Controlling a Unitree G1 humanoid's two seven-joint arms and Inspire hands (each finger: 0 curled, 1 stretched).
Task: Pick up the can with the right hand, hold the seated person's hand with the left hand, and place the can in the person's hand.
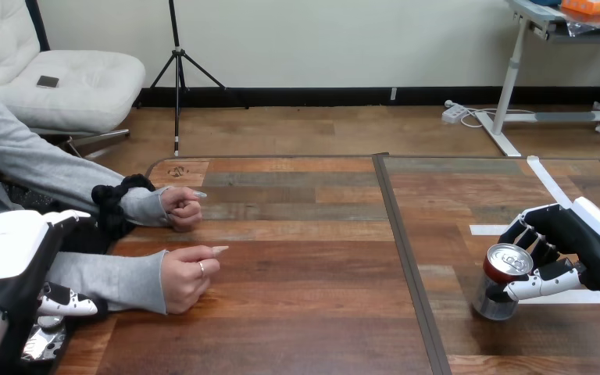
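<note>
One worry: my right robot hand (586, 242) has fingers and thumb curled round the can (504, 283) on the desk (297, 312), well apart from the person's nearer hand (186, 275). I judge a loose grip could drop it on the way across.

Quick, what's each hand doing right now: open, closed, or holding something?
Right hand: closed around the can.
Left hand: cannot be told.
</note>
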